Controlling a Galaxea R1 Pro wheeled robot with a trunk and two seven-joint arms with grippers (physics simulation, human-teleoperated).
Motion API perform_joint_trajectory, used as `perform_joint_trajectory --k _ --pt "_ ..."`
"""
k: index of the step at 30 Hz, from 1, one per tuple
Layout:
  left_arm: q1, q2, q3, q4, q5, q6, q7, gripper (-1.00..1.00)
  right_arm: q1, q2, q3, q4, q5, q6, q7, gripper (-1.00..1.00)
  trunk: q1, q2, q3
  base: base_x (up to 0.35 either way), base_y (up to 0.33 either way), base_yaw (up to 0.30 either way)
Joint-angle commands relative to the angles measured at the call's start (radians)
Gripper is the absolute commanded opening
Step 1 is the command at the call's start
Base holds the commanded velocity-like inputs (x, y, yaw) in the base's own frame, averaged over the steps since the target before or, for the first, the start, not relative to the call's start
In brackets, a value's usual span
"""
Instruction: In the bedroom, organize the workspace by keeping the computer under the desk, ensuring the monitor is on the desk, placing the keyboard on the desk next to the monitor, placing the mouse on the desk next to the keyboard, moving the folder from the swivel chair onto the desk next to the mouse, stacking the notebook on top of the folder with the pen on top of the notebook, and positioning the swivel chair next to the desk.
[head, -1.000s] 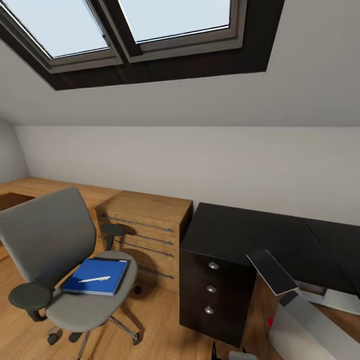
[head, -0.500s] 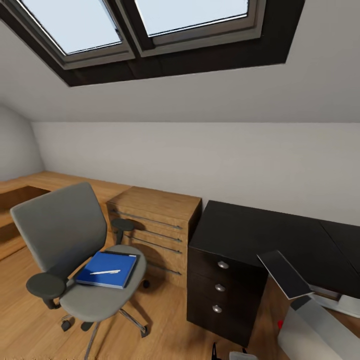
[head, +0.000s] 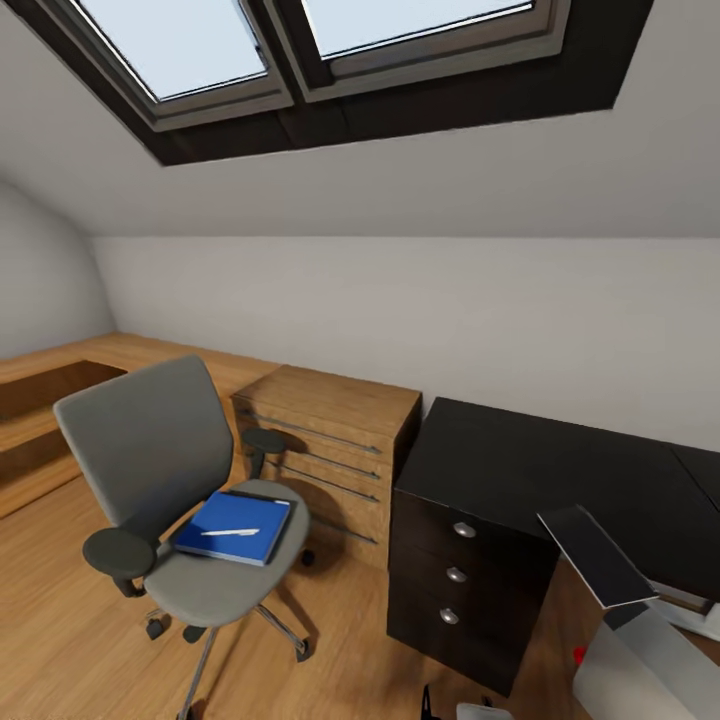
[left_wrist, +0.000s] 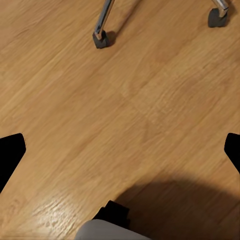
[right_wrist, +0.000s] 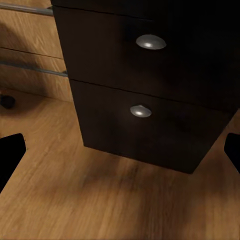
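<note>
Both claws spread wide, empty; swivel chair (head: 170, 500) seat holds folder (head: 235, 527), pen (head: 230, 532).

We are holding both arms low. Our left gripper (left_wrist: 120, 150) is pointing down toward the wooden floor (left_wrist: 100, 100), its two dark fingertips (left_wrist: 10, 155) spread wide at the opposite edges of the left wrist view, with nothing between them. Our right gripper (right_wrist: 120, 150) is facing the black drawer unit (right_wrist: 150, 100) low down, near the floor, its fingertips (right_wrist: 10, 152) likewise wide apart and gripping nothing.
</note>
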Motion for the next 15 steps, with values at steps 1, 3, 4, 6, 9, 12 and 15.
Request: perform_joint_trajectory --k 1,3,4,6,9,12,15 --pt "-0.001 0.001 -0.008 -0.002 0.009 -0.006 0.005 1.0 -0.001 0.0 0.009 0.0 -0.004 -0.002 -0.008 1.0 0.0 -0.001 -0.002 0.0 0.0 0.06" --pt "-0.002 0.001 -0.008 -0.002 0.009 -0.006 0.005 1.0 -0.001 0.0 0.009 -0.001 -0.003 -0.002 -0.007 1.0 0.0 -0.001 -0.003 0.0 0.0 0.043" --pt "-0.002 0.001 -0.008 -0.002 0.009 -0.006 0.005 1.0 -0.001 0.0 0.009 -0.001 -0.003 -0.002 -0.007 1.0 0.0 -0.001 -0.003 0.0 0.0 0.031" --pt "-0.002 0.001 -0.008 -0.002 0.009 -0.006 0.005 1.0 -0.001 0.001 0.009 -0.001 -0.003 -0.003 -0.007 1.0 0.0 -0.001 -0.003 0.0 0.0 0.022" --pt "-0.002 0.001 -0.008 -0.002 0.009 -0.006 0.004 1.0 -0.001 0.001 0.009 0.0 -0.003 -0.003 -0.007 1.0 0.0 -0.001 -0.004 0.0 0.0 0.013" --pt "-0.001 0.001 -0.008 -0.002 0.009 -0.006 0.004 1.0 -0.001 0.002 0.009 -0.001 -0.004 -0.003 -0.007 1.0 0.0 -0.001 -0.005 0.0 0.0 0.036" --pt "-0.001 0.001 -0.008 -0.002 0.009 -0.006 0.004 1.0 -0.001 0.003 0.009 -0.001 -0.004 -0.002 -0.006 1.0 0.0 -0.001 -0.008 0.0 0.0 0.1"
